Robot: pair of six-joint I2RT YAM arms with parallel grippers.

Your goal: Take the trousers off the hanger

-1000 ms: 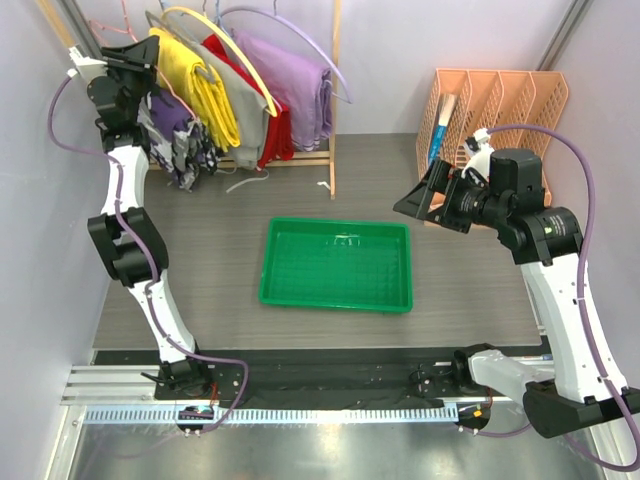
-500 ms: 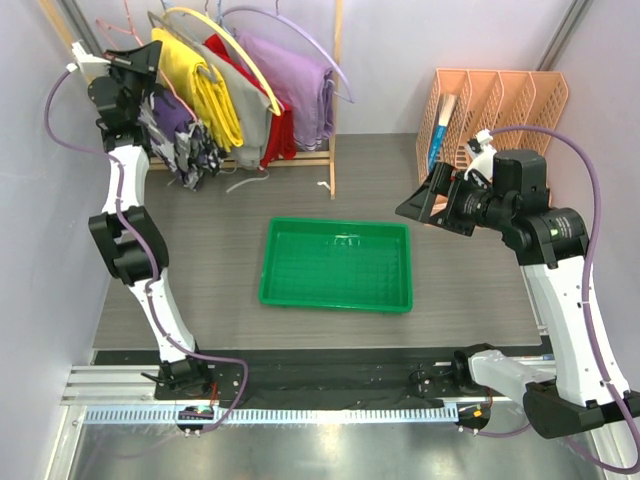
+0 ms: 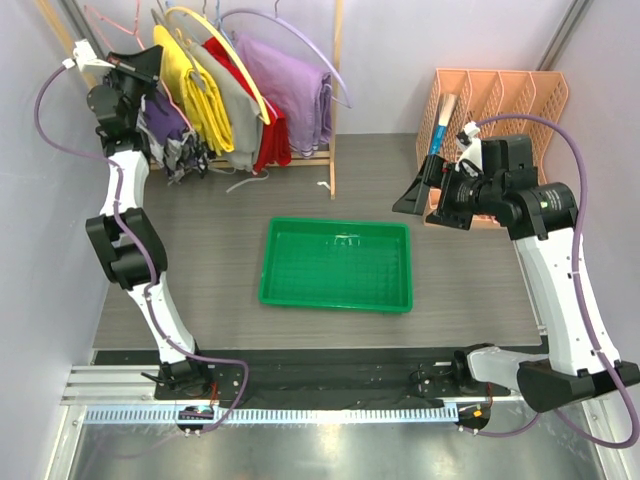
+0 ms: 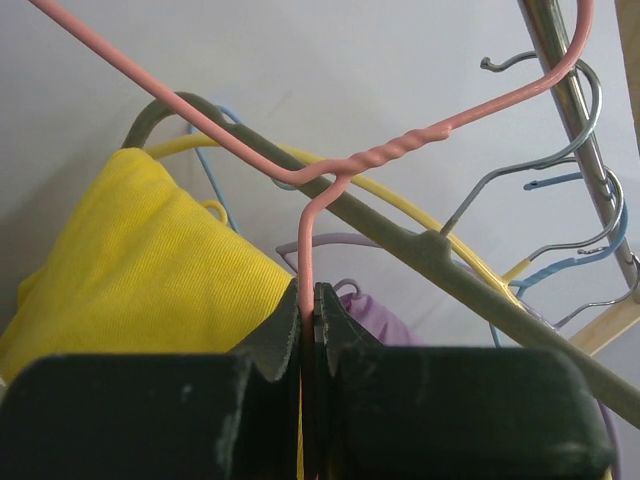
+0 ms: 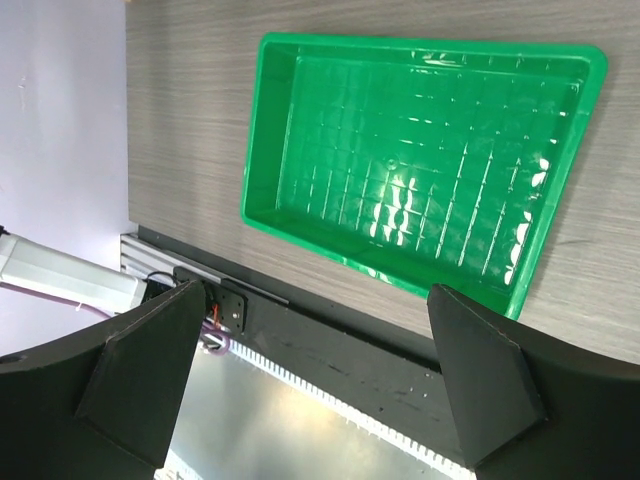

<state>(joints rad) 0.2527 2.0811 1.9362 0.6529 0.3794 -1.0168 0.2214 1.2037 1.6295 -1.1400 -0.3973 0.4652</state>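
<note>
The pink hanger [image 4: 380, 158] hangs by its hook on the metal rail [image 4: 560, 60]. My left gripper [image 4: 310, 292] is shut on the hanger's wire just below the twisted neck. In the top view the left gripper [image 3: 138, 78] is at the rack's far left end, with the camouflage trousers [image 3: 176, 140] draped just below it; a bit of the pink hanger [image 3: 108, 22] shows above. My right gripper [image 3: 413, 198] is open and empty, raised to the right of the green tray [image 3: 335, 265]. The right wrist view shows its jaws wide apart [image 5: 320, 370].
Yellow [image 3: 190, 85], grey, red and lavender [image 3: 300, 90] garments hang on the same rack, with its wooden post [image 3: 333, 110]. Other hanger hooks [image 4: 575, 170] crowd the rail. An orange file rack [image 3: 505, 100] stands back right. The green tray also shows below the right gripper [image 5: 420, 150].
My left gripper has closed on the hanger. My right gripper has hardly moved.
</note>
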